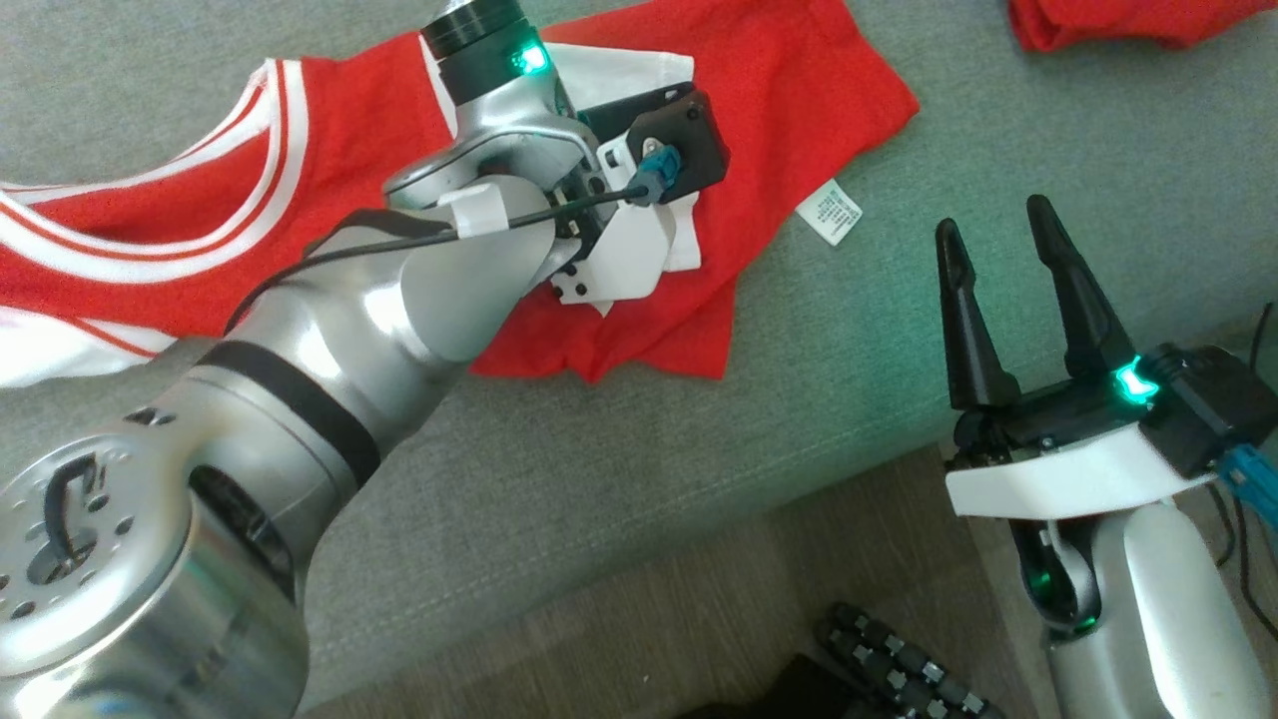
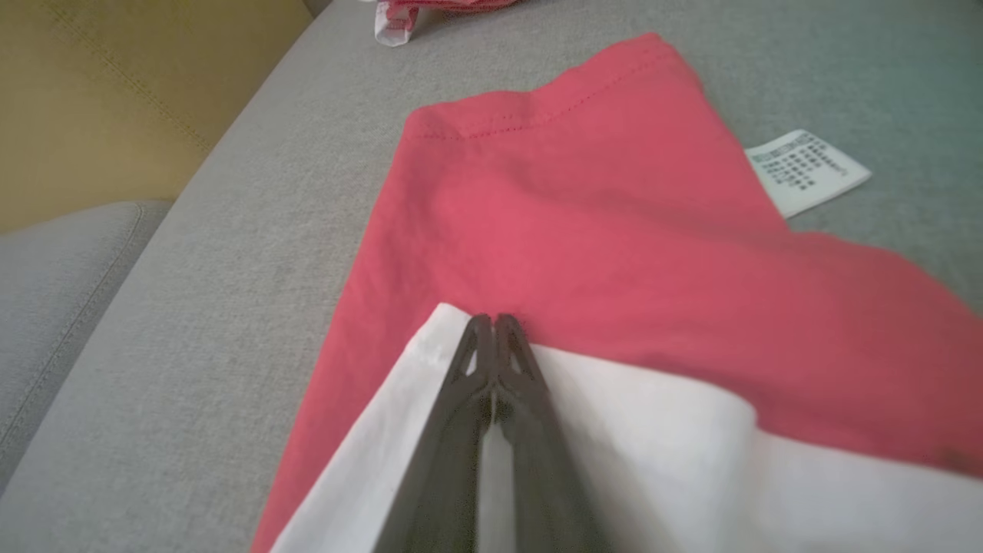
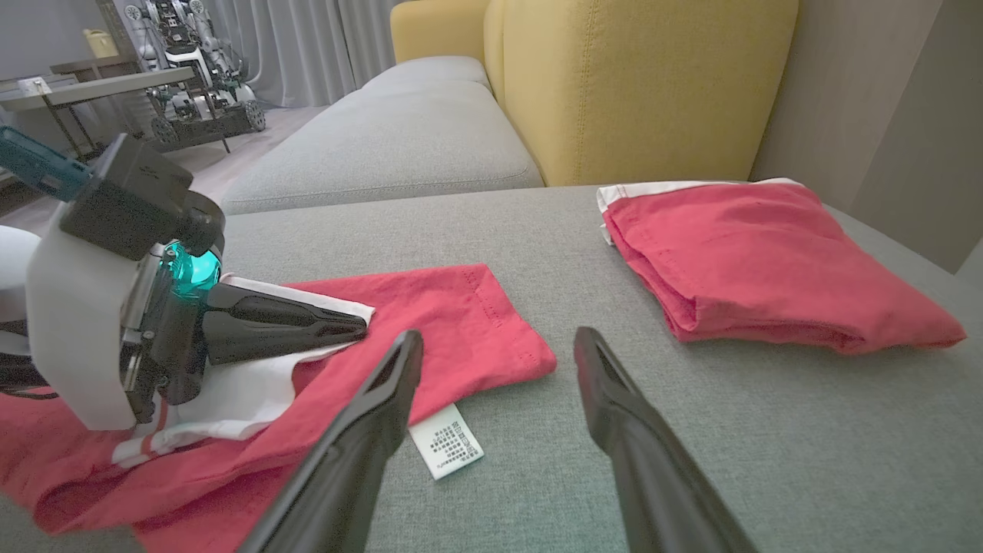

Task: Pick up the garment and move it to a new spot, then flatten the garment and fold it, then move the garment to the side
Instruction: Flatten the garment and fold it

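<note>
- Red jersey (image 1: 799, 90) lies loosely spread on the grey sofa cushion (image 1: 899, 330); the fold in hand should go best if the pinched white edge (image 2: 614, 430) is carried low and straight across, so the layers meet squarely
- Left gripper (image 2: 491, 322): fingers clamped together on that white edge
- Right gripper (image 1: 988, 215): spread wide, empty, poised near the care label (image 1: 829, 212)

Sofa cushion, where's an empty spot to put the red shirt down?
The gray cushion is bare between the care label and the folded red pile, and along its front edge by the red shirt. It's crowded at the left, where the shirt spreads under the left gripper.
</note>
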{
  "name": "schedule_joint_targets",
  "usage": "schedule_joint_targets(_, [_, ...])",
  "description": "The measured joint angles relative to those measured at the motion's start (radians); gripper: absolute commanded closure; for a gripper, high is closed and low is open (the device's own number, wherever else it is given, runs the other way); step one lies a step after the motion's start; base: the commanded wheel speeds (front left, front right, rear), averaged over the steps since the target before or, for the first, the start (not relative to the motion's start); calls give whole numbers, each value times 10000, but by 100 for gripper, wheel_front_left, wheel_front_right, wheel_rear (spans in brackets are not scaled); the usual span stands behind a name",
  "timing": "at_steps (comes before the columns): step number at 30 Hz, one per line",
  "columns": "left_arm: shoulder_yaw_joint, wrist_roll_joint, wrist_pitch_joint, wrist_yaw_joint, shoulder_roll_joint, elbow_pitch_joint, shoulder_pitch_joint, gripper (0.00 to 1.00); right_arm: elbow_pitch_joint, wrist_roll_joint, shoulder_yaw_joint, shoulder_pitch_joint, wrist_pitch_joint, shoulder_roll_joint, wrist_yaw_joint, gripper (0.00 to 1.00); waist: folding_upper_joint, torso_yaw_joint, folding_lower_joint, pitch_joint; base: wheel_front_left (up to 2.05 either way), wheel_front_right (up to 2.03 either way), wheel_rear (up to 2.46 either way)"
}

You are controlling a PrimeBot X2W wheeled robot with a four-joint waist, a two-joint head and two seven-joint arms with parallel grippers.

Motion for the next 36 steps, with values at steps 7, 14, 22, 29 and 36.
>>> schedule_joint_targets(7, [29, -198, -15, 13, -86, 560, -88, 0, 67, 90, 82, -2, 0, 0, 0, 0, 0, -102, 0, -42, 0, 0, 0])
schedule_joint_targets(14, [42, -180, 121, -2, -146, 702, -76, 100, 98, 88, 100, -25, 0, 0, 0, 0, 0, -226, 0, -54, 0, 0, 0])
schedule_joint_targets(22, [12, -6, -194, 0, -155, 779, 61, 100, 186, 88, -13, -39, 0, 0, 0, 0, 0, -89, 0, -288, 0, 0, 0])
schedule_joint_targets(29, [577, -863, -986, 98, -98, 140, 73, 100, 203, 48, -215, 46, 0, 0, 0, 0, 0, 444, 0, -696, 0, 0, 0])
schedule_joint_targets(36, [1427, -1515, -1076, 138, 554, -2500, 1056, 100, 445, 130, -238, 304, 0, -2, 0, 0, 0, 1402, 0, -1281, 0, 0, 0])
